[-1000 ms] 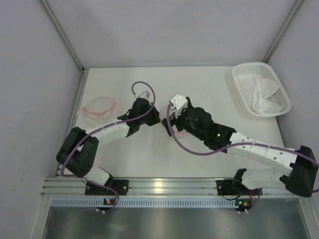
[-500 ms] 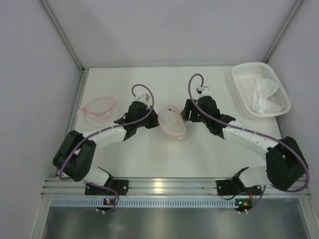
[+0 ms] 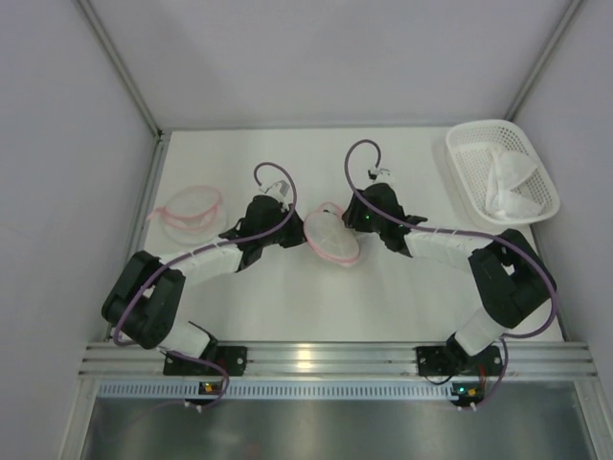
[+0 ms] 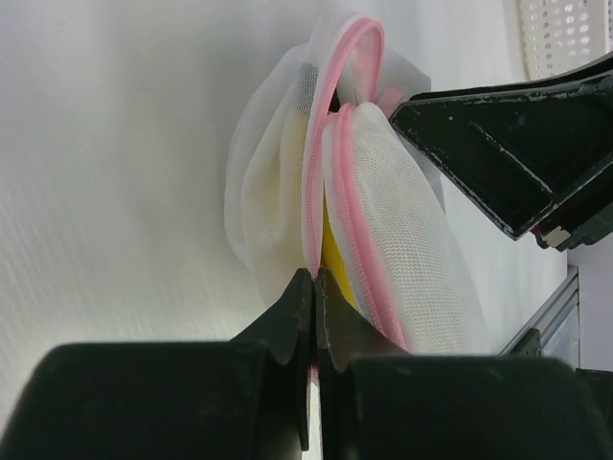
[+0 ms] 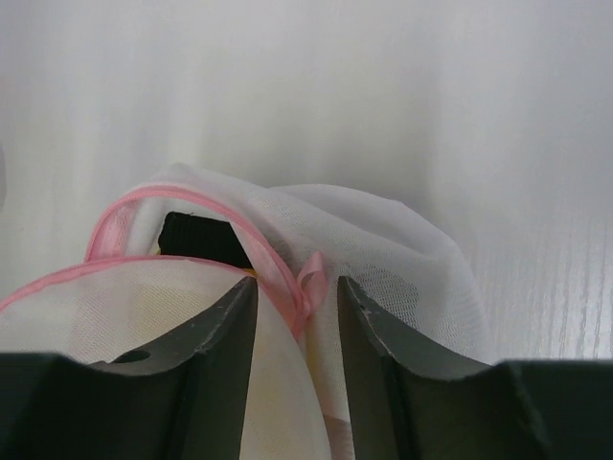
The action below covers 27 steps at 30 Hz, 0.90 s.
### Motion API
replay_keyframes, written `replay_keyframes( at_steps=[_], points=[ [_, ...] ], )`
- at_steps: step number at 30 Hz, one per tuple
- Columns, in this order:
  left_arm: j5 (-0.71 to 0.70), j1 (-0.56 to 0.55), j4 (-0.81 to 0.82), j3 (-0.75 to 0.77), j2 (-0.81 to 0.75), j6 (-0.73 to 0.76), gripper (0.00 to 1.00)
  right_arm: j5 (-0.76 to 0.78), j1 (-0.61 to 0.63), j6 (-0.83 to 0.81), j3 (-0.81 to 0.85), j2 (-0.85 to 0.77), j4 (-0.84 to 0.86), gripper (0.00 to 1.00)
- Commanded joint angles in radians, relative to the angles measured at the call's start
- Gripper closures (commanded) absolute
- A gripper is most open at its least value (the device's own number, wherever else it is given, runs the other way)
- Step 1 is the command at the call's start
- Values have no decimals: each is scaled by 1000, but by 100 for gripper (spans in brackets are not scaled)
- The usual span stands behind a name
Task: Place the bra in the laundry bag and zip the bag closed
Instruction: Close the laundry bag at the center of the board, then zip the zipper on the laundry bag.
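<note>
**Mesh laundry bag (image 3: 332, 240) loaded, right gripper (image 5: 297, 287) closing round the pink tab (image 5: 310, 273)**

Between the 2 grippers the laundry bag lies on the table (image 3: 287, 307). A strip of yellow, probably the bra (image 4: 332, 270), shows inside its gaping, pink-edged mouth. Within the last second the right arm (image 3: 436, 247), which lay across the bag with its jaws wide, swung clear and came back at it from the right. The right gripper has narrowed and now straddles the pink tab, with a gap still on either side and nothing pinched yet. The left gripper (image 4: 313, 285) stays clamped on the bag's rim, anchoring it. Loading looks done and zipping looks about to start. The coming pinch needs to catch the tab, not loose mesh.
</note>
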Motion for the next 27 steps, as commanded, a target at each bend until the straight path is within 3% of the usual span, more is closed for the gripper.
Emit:
replay_keyframes(
  at_steps=[1, 5, 9, 12, 17, 21, 23, 25, 27],
  points=[
    [10, 2, 60, -14, -28, 20, 100, 29, -10, 23, 44, 23, 90, 61],
    [5, 2, 60, -19, -40, 27, 100, 36, -12, 20, 61, 45, 67, 73],
    [0, 4, 60, -25, -50, 29, 100, 36, -10, 9, 64, 43, 48, 75],
    [6, 2, 59, -27, -53, 33, 100, 53, -10, -5, 61, 43, 58, 100],
    [-13, 4, -8, -19, -106, 79, 94, 114, -10, -57, 73, -1, 56, 100],
    [-95, 2, -208, 47, -158, 191, 75, 159, -10, -150, 127, -78, 10, 100],
    [-182, 4, -362, 99, -197, 227, 47, 162, -10, -175, 144, -113, -22, 100],
    [-306, 5, -505, 153, -229, 245, 31, 144, -10, -198, 170, -136, -60, 100],
    [-343, 14, -587, 218, -246, 259, 20, 125, -10, -200, 174, -149, -70, 100]
  ],
)
